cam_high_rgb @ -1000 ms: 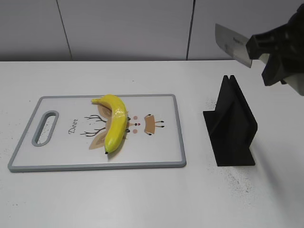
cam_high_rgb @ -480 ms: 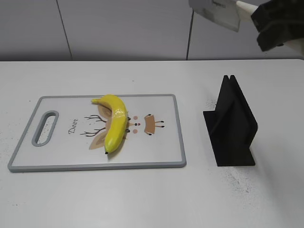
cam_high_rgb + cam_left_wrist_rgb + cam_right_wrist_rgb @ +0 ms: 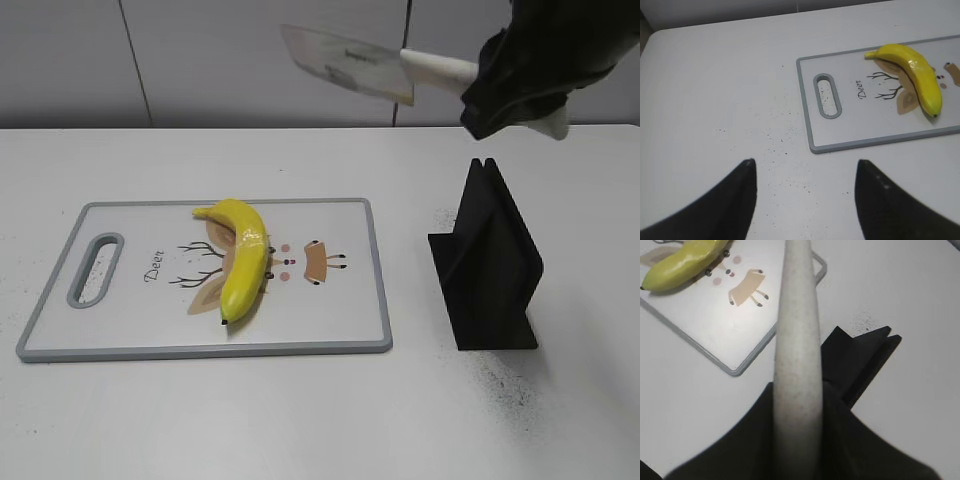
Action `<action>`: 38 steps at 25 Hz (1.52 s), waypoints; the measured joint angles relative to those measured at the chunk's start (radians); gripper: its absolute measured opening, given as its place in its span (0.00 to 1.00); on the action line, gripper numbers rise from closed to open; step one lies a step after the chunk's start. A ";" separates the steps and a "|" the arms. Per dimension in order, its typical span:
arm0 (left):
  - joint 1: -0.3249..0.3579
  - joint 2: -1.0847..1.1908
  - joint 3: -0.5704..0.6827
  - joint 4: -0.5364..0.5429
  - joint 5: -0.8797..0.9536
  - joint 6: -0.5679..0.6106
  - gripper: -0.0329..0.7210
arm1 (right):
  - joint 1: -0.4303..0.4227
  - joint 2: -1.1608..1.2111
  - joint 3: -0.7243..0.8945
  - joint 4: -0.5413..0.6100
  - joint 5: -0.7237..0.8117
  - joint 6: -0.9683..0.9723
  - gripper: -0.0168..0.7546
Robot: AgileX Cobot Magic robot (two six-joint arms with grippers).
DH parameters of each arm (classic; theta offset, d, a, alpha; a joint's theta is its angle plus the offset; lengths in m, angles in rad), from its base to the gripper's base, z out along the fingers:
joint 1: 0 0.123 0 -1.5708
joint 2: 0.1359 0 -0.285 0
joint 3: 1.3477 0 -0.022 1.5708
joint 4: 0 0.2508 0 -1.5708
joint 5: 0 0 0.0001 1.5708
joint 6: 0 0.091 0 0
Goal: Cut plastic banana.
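Yellow plastic banana (image 3: 241,257): whole, glossy, lying on the cutting board (image 3: 340,300) near its middle, curved, stem end toward the far edge, dark tip toward the near edge; partly covering the printed deer drawing.
Cutting board: white with a grey rim, flat on the tabletop (image 3: 300,420), left of centre; slot handle (image 3: 96,268) at its left end, the word "Deer" beside it.
Knife (image 3: 350,63): pale handle, broad cleaver-like blade with small dark lettering; held high in the air, far and right of the board, blade pointing left, well apart from the banana.
Right hand (image 3: 520,85): dark, at the upper right, clamped around the knife handle (image 3: 797,355); from the wrist, handle running straight up the middle between the dark jaws.
Black knife stand (image 3: 487,262): upright on the tabletop right of the board, slot at its top; below the right hand, not touching it.
Left hand (image 3: 805,200): fingers (image 3: 735,200) spread apart, holding nothing, above bare tabletop to the left of the board's handle end.
Tabletop: white, with fine dark specks near the stand and near the left hand.
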State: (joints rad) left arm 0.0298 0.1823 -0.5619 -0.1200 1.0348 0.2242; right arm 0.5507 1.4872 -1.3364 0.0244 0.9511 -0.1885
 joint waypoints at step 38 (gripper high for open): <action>-0.084 1.259 -0.650 -0.576 0.020 1.182 0.80 | -0.232 0.501 -0.391 0.660 0.247 -1.253 0.23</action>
State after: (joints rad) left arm -0.0547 1.4418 -1.2117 -0.6963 1.0547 1.4057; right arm 0.3189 1.9881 -1.7271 0.6842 1.1983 -1.4418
